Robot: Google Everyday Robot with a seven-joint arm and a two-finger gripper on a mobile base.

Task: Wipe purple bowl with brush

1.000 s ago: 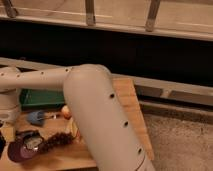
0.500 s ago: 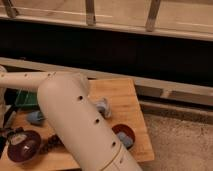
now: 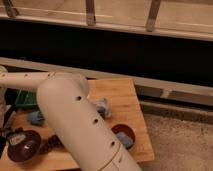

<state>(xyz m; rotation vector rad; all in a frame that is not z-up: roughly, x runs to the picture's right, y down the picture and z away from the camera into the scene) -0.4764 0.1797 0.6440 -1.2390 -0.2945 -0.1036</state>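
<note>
The purple bowl point(image 3: 23, 147) sits at the front left corner of the wooden table point(image 3: 122, 102). The brush point(image 3: 15, 138), a small dark tool with a pale patch, is over the bowl's left rim. My gripper point(image 3: 7, 131) is at the far left edge of the view, right by the brush and above the bowl, and it is mostly cut off. My thick white arm point(image 3: 80, 127) crosses the foreground and hides the middle of the table.
A redder bowl point(image 3: 125, 135) holding a blue item stands at the front right. A blue cloth point(image 3: 103, 107) lies mid-table and a small blue object point(image 3: 35, 118) at the left. A dark bumpy cluster point(image 3: 50, 145) lies beside the purple bowl. A green tray point(image 3: 24, 99) is at the back left.
My arm has swung left and lower across the view, uncovering the right half of the table, the blue cloth and the redder bowl. The purple bowl has stayed in place.
</note>
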